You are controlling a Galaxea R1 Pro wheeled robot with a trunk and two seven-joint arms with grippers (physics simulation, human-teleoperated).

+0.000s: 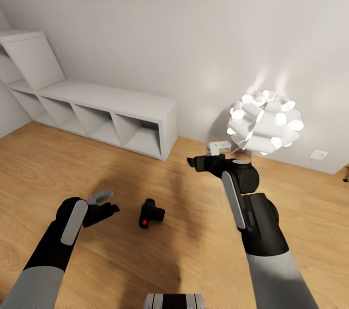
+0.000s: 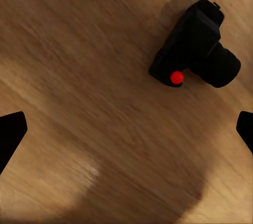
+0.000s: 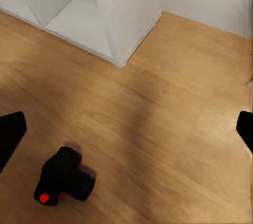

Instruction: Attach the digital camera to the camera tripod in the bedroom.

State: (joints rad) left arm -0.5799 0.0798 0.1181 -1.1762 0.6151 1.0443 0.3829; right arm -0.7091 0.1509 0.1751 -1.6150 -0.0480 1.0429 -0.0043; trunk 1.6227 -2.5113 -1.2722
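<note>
We saw small matte-black digital camera (image 1: pixel 151 212) with red button lying on light wood plank floor (image 1: pixel 145 173), between our arms. Left gripper (image 1: pixel 104 205) hovered just beside it, fingers spread, empty. Right gripper (image 1: pixel 194 162) raised near white cube shelf (image 1: pixel 121 115), also spread wide, empty.

No legible text (none anywhere)

Matte black digital camera (image 1: pixel 151 213) on smooth wood-plank floor (image 1: pixel 194 251), beside matte white shelves (image 1: pixel 121 115)
</note>
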